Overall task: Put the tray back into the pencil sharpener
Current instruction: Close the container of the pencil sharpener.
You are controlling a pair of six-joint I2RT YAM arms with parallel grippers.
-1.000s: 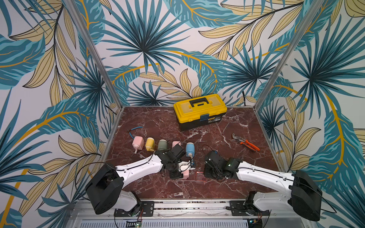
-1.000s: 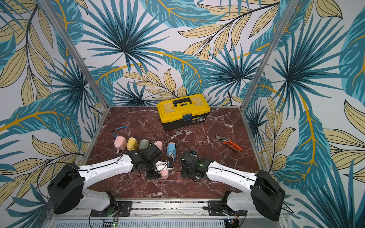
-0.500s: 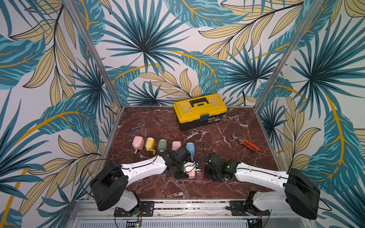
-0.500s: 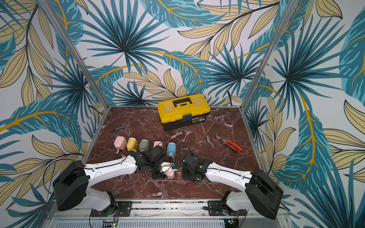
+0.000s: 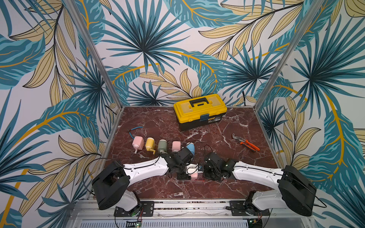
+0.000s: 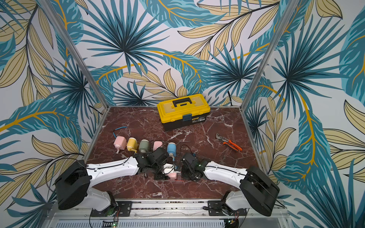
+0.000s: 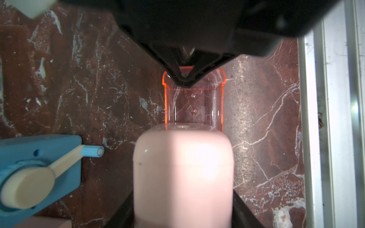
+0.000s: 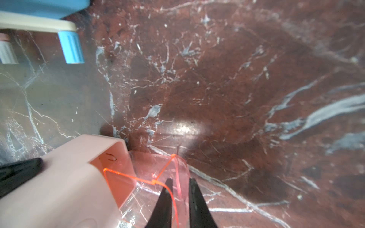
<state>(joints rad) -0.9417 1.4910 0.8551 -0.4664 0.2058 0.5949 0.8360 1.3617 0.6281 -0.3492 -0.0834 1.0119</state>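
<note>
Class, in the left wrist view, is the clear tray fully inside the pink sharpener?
No, most of the tray sticks out beyond the pink sharpener.

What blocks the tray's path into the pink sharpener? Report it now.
Nothing visible. The tray sits partway inside the opening of the pink sharpener, and the right end effector is closing on the tray's outer wall.
</note>
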